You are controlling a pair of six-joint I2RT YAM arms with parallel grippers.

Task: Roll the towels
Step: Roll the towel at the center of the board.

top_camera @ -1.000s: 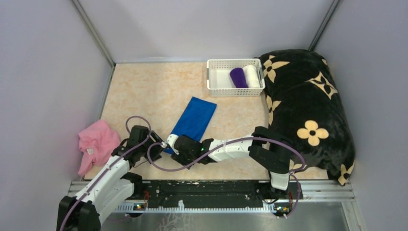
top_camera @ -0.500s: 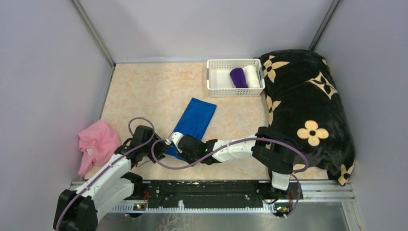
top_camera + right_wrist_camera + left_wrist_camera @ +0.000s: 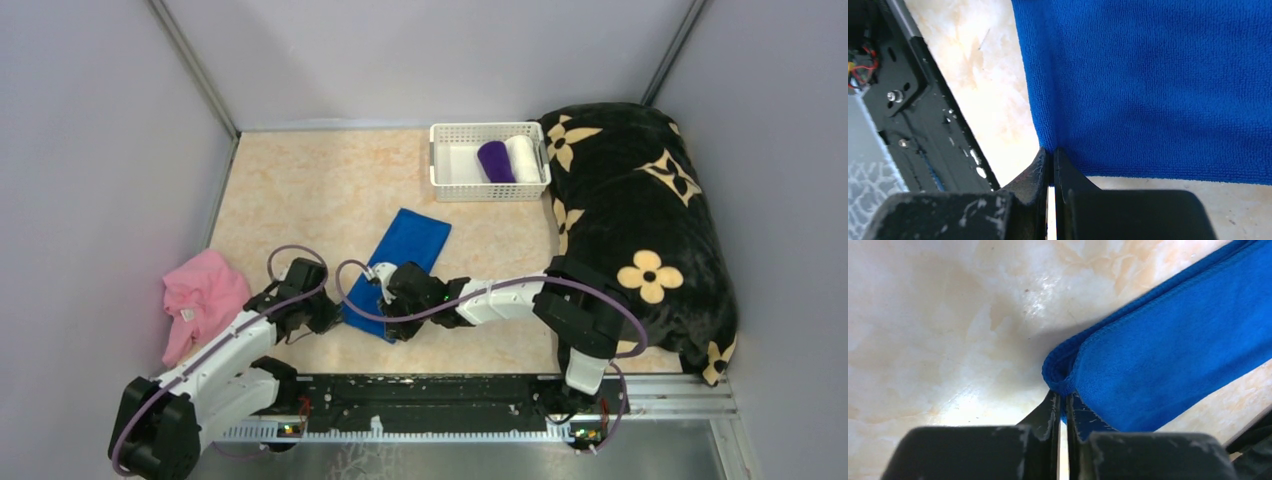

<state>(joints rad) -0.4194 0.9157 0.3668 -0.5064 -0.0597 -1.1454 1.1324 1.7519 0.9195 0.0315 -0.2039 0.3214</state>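
I have both arms low in the bottom centre of the overhead view, working the near end of the blue towel, which lies flat on the table running from mid-frame down toward the arm bases. The left gripper has its fingers pressed almost together on the folded corner of the towel, the hem bunched right at the tips. The right gripper is likewise nearly closed, pinching the towel's edge where it bends upward in the right wrist view. The purple towel and the white towel sit rolled in the basket at upper centre, so I judge this blue one is the last to roll.

What worries me is the thin bite. Each gripper holds only the hem, so if I turn the edge over too quickly the cloth could slip out of one side and the roll would start crooked. If my two grippers move at different rates, the fold will skew and the roll will come out as a cone. The grippers are also close together in the overhead view, and the right arm's cable loops just above them; a careless wrist turn could knock the grippers together or snag that cable. The pink cloth at lower left and the black blanket at right are well apart from the work.
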